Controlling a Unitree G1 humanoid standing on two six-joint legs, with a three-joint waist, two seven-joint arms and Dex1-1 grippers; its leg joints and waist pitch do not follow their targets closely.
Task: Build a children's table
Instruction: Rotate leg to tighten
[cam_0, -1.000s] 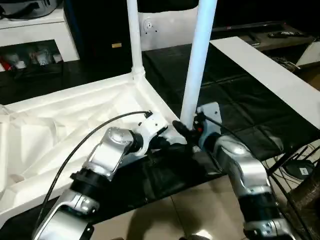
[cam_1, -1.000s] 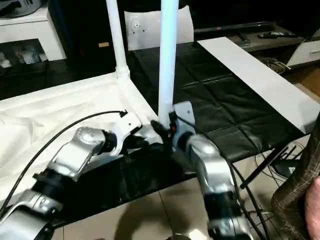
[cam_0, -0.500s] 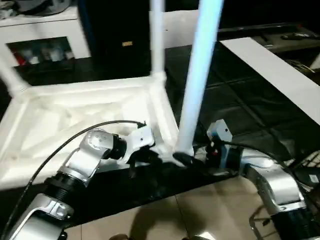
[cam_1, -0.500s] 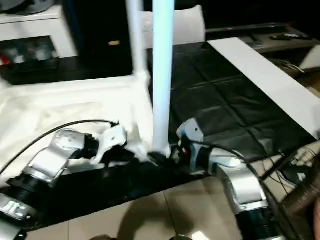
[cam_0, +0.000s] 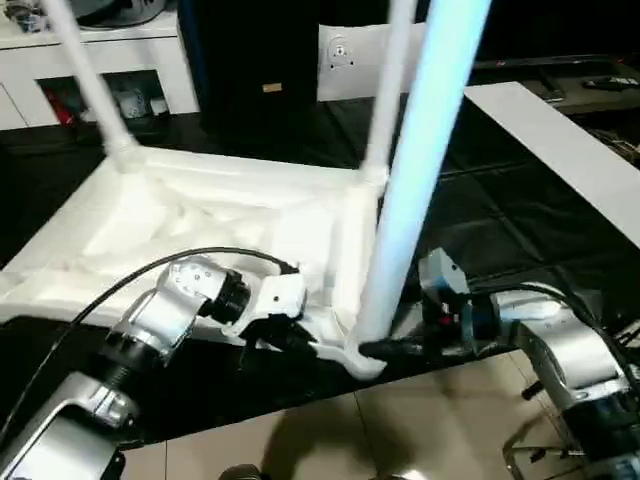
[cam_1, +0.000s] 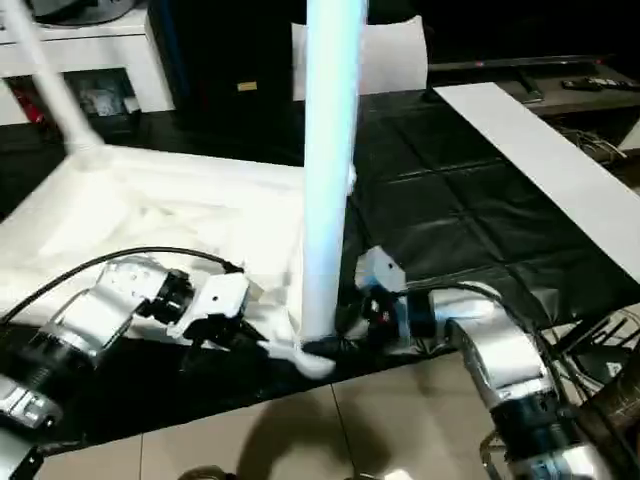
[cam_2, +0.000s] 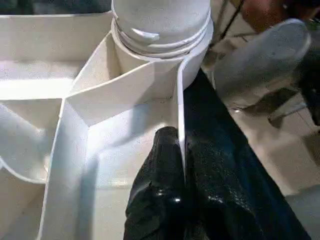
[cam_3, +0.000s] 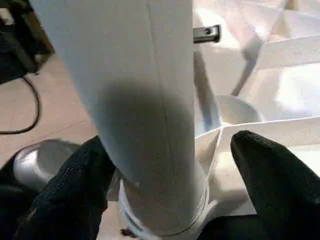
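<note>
- Black padded matting (cam_0: 470, 210) covers the work surface, with pale floor tiles (cam_0: 330, 440) right below its near edge; the tabletop (cam_0: 190, 225) lies upside down on it, ribs up, its near corner jutting at that edge.
- Three legs show: the near leg (cam_0: 415, 170) stands in the near corner socket (cam_2: 160, 30), and two more rise from the far corners (cam_0: 85, 75) (cam_0: 385, 90).
- Left gripper (cam_2: 172, 175) is clamped shut on the tabletop's thin side wall, close beside the near socket.
- Right gripper (cam_3: 167, 192) has its fingers (cam_3: 270, 180) spread on either side of the near leg's base; whether they touch it I cannot tell, so I take the leg as straddled, not held.
- Risk: the near leg looks seated, yet a ring of its collar shows above the socket. If it is not fully home, a sideways nudge from the right fingers could tip or unseat it.
- Risk: the thin wall in the left pinch could flex or slip out if the arm drags the top, and the whole piece would skew.
- Risk: the near corner sits at the mat's edge; a pull toward the robot could slide it off toward the tiles.
- Risk: the tall legs give leverage, so any knock by a forearm high up would rock the tabletop.
</note>
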